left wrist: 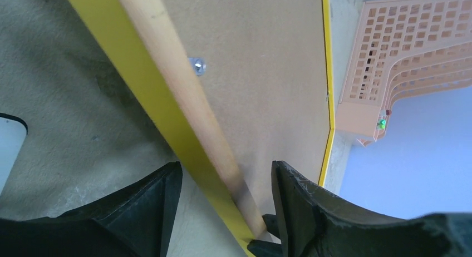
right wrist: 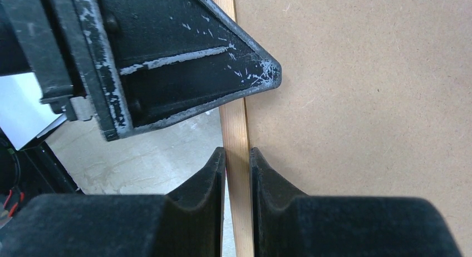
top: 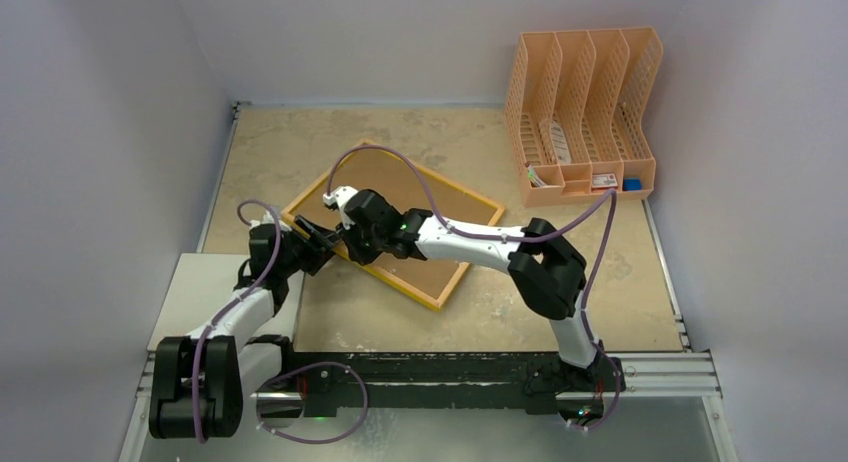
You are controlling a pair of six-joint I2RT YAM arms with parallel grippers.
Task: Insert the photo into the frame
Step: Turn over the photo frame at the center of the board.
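Note:
The frame [top: 420, 297] is held tilted, back-up, over the middle of the table, with yellow edges and a brown backing board [top: 420, 197] inside it. My right gripper [top: 346, 245] is shut on the frame's near-left wooden rail [right wrist: 236, 129], its pads tight on both sides of it [right wrist: 238, 152]. My left gripper [top: 318, 240] is open and straddles the same rail [left wrist: 172, 73] without touching it [left wrist: 225, 168]. One of the left gripper's fingers [right wrist: 167, 57] shows in the right wrist view. The photo is out of view.
A peach file rack [top: 580, 112] stands at the back right, also visible in the left wrist view [left wrist: 401, 62]. A blank grey-white panel [top: 205, 287] lies at the near left beside the left arm. A small metal tab [left wrist: 196, 65] sits on the backing board.

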